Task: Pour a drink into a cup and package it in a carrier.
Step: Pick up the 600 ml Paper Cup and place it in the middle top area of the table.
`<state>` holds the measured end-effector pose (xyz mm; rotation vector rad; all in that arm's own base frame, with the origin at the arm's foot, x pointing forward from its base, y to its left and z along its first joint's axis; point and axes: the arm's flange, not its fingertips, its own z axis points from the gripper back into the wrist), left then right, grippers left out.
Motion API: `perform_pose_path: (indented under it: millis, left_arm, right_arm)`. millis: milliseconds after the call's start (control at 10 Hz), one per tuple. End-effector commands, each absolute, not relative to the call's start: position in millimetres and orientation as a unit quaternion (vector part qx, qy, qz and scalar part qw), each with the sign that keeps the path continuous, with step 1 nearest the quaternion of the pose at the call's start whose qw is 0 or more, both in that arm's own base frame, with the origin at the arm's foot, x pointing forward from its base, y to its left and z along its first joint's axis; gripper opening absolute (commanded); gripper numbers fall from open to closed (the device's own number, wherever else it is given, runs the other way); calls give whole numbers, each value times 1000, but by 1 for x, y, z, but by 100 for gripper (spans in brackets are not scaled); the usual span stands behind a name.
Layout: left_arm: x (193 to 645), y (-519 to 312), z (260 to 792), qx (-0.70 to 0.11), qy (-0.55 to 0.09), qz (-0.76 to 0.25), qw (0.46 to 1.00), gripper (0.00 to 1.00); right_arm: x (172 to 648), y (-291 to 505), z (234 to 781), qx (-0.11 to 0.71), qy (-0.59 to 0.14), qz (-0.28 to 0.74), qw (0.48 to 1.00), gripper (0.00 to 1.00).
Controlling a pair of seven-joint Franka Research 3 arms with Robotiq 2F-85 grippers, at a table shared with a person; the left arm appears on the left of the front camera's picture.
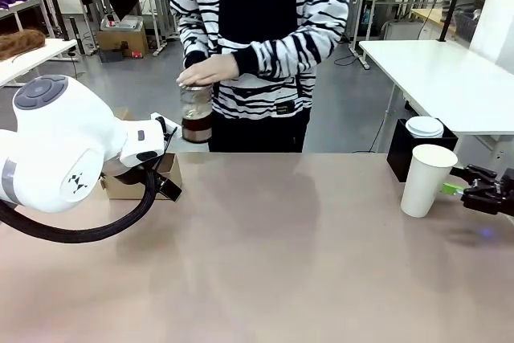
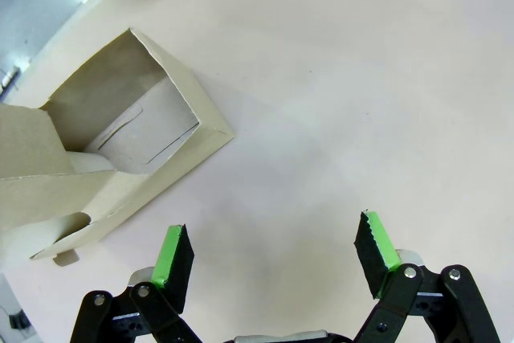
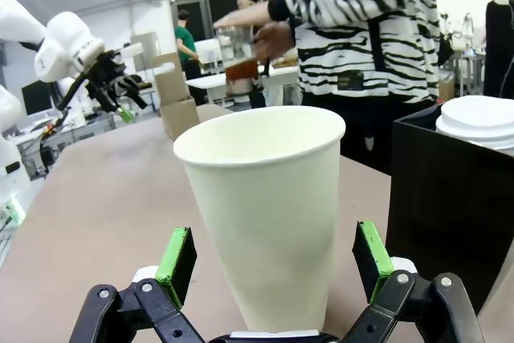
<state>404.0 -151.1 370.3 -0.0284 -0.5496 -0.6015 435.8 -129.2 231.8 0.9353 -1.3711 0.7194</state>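
My right gripper (image 3: 273, 240) has its jaws spread wide with the white paper cup (image 3: 265, 198) standing upright just ahead of the green pads, not yet between them, so nothing's clamped. The cup is smooth and tapered with a rolled rim, and a black box (image 3: 450, 198) sits close on one side. My left gripper (image 2: 273, 234) is spread wide too, over bare matte table (image 2: 361, 78) with plenty of room. The carrier (image 2: 120, 150), plain brown cardboard with folded walls, sits just beside it. The drink (image 1: 197, 128) is dark brown in a glass press jug (image 1: 196, 106) at the far edge, with the person's hand (image 1: 209, 70) on its lid.
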Motion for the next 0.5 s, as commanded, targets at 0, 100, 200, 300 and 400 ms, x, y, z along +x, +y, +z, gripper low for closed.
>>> perform_pose_path:
  millis: [0, 100, 200, 300, 400]
  left_arm:
    - [404, -151, 370, -14, -267, -293, 918, 100]
    - [404, -151, 370, -14, -267, -293, 918, 100]
    - [404, -151, 370, -14, -267, -293, 918, 100]
    - [404, -151, 370, -14, -267, -293, 918, 100]
    - [404, -151, 370, -14, -267, -293, 918, 100]
  right_arm:
    - [442, -109, 226, 378, -606, 315, 625, 100]
    - [442, -106, 228, 374, -594, 301, 646, 100]
    - [440, -121, 229, 403, -594, 313, 622, 100]
    - [440, -121, 229, 403, -594, 313, 622, 100]
    - [440, -121, 229, 403, -594, 313, 622, 100]
